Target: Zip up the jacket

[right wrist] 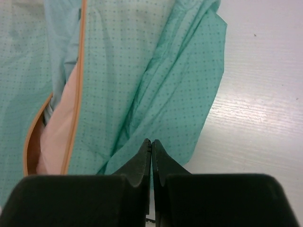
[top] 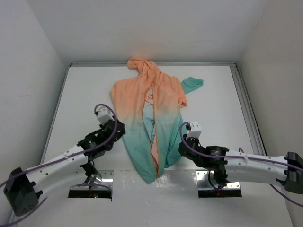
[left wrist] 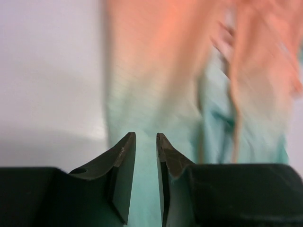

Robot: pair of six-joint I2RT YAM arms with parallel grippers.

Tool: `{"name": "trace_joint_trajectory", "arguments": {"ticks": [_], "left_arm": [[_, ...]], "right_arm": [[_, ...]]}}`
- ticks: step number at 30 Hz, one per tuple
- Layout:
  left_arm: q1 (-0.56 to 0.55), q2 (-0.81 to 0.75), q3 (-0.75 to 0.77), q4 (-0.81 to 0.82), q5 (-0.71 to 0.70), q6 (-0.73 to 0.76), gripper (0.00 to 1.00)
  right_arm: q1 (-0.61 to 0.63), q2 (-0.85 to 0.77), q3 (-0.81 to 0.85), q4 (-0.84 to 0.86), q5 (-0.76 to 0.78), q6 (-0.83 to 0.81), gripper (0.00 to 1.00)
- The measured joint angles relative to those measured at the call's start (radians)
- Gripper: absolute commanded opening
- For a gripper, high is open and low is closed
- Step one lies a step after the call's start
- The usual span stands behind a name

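Right gripper (right wrist: 151,143) jaws are pressed together, with the teal hem of the jacket (right wrist: 156,71) just ahead of them. Left gripper (left wrist: 146,138) jaws stand slightly apart, with blurred jacket fabric beyond them.

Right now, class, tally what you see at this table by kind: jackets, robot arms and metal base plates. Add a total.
Jackets: 1, the jacket
Robot arms: 2, the left arm and the right arm
Metal base plates: 2, the left plate and the right plate
Total: 5
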Motion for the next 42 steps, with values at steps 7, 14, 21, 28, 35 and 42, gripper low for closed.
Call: {"name": "trace_joint_trajectory", "arguments": {"ticks": [7,14,21,28,35,42], "left_arm": [[0.396,0.238,-0.045,0.166,0.188,0.058,0.12],[0.407,0.616,0.026,0.345,0.314,0.081,0.14],[0.407,1.016,0.409,0.463,0.4,0.116,0.12],[0.389,1.266,0.807,0.377,0.455,0.196,0.35],[0.327,0.704,0.35,0.358,0.353,0.205,0.4],[0.108,0.103,-0.037,0.273,0.267,0.072,0.0]], "right_arm": [[0.0,-0.137,-0.117,0.018,-0.024,0.031,0.0],[0.0,-0.123,-0.134,0.04,-0.055,0.031,0.0],[0.0,-0.095,-0.142,0.12,-0.047,0.012,0.0],[-0.001,0.019,-0.098,0.164,0.007,-0.014,0.01],[-0.002,0.09,-0.02,0.243,-0.006,-0.06,0.07],[-0.002,0.066,-0.02,0.262,-0.037,-0.086,0.0]]}}
